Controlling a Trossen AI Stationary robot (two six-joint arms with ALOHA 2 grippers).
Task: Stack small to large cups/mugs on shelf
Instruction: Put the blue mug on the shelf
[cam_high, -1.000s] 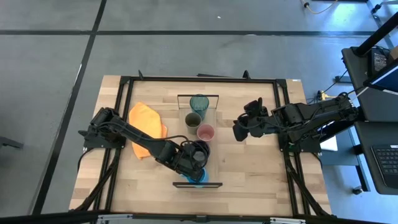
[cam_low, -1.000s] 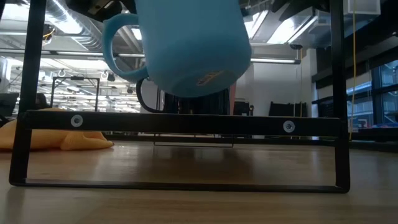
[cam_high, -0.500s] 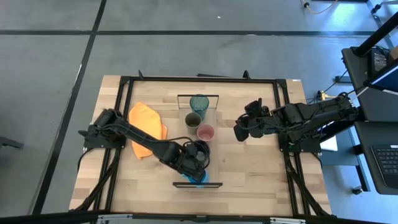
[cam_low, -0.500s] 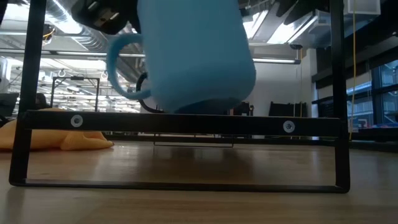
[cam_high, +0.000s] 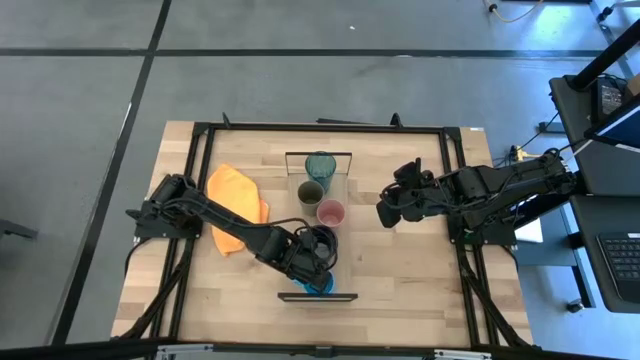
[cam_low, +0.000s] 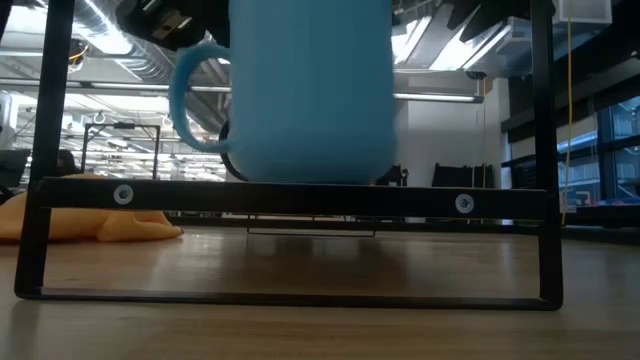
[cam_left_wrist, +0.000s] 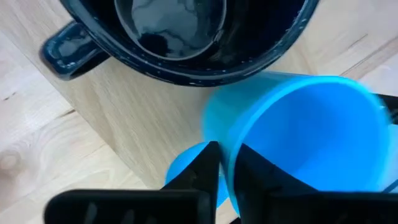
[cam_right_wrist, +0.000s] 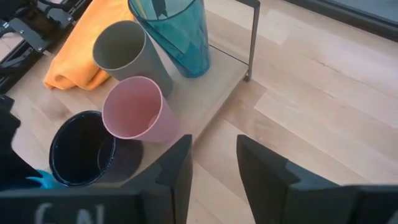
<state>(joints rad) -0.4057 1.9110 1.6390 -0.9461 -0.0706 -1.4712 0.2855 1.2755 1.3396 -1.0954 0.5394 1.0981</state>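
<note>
A bright blue handled mug (cam_low: 310, 90) stands upright on the near end of the shelf (cam_high: 341, 182), its handle (cam_low: 185, 100) toward the table's left. My left gripper (cam_left_wrist: 227, 171) points steeply down at it, open, one finger inside the rim and one outside, beside the handle. Behind the blue mug on the plank stand the black mug (cam_left_wrist: 180, 37), pink cup (cam_right_wrist: 134, 115), olive-green cup (cam_right_wrist: 121, 46) and teal tumbler (cam_right_wrist: 177, 31), in a row toward the far end. My right gripper (cam_right_wrist: 214, 174) hangs open above the table, right of the shelf (cam_right_wrist: 214, 84). My left gripper has the blue mug's rim wall (cam_left_wrist: 229, 149) between its fingers, one finger (cam_left_wrist: 205, 168) outside and one inside, coming from above. Whether they touch the wall I cannot tell. The mug rests with its bottom flat on the shelf.
An orange cloth (cam_high: 235, 205) lies on the tabletop left of the shelf. Thin black frames (cam_low: 290, 195) close the shelf's short ends. Bare wooden tabletop (cam_high: 410, 270) lies right of the shelf, below my right arm.
The blue mug, tipped and a little above the shelf's near end a second ago, has come down and righted itself. It now stands upright with its bottom on the plank.
</note>
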